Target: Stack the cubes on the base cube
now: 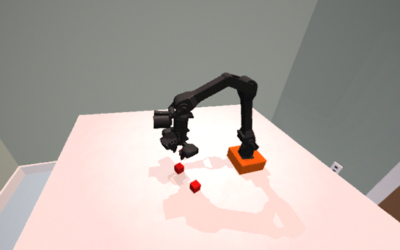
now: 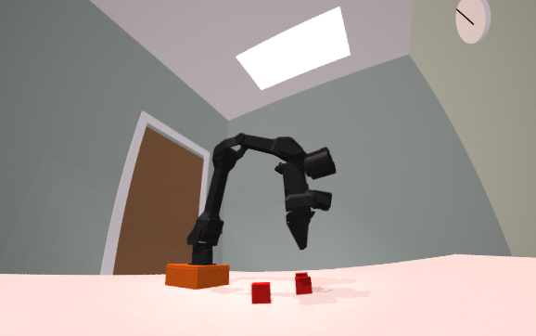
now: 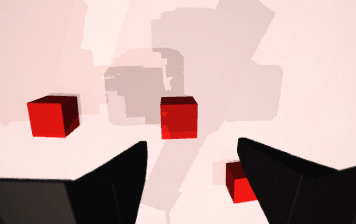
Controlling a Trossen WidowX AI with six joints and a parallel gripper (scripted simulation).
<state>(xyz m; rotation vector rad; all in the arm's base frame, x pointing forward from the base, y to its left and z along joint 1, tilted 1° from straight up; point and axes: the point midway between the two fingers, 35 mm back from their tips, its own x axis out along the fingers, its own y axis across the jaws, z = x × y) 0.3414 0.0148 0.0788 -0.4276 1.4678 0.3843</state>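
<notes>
- Going by the wrist view: at left, one red cube (image 1: 195, 186) (image 2: 261, 292) (image 3: 47, 119) sits on the pale table (image 1: 106, 209) (image 2: 116, 316) (image 3: 30, 160), well apart from the other two (in the top view it's the nearest one).
- Next, the gripper (image 1: 178, 154) (image 2: 302, 248) (image 3: 193, 146): fingers spread, nothing pinched. It points down and hovers above the table, tips clear of every cube.
- Middle cube (image 1: 179, 168) (image 2: 303, 285) (image 3: 179, 119): on the table, seen beyond the gap between the fingertips in the wrist view (shadow over part of it).
- At right, the third cube (image 2: 301, 274) (image 3: 241, 189): also on the table, partly covered by a finger in the wrist view. Only a sliver shows in the top view, and the middle cube hides most of it in the exterior view.
- All three are apart, each directly on the table; neither top corner of any cube is capped (same red all round, so can't tell which is the fixed base cube).
- Farther right in the top view, the black arm (image 1: 209, 89) (image 2: 257, 143) arches over from its mount, elbow high, forearm sloping down to the wrist.
- Rightmost on the tabletop there, the orange block (image 1: 253, 168) (image 2: 180, 277) carries the arm's foot (well apart from the cubes).
</notes>
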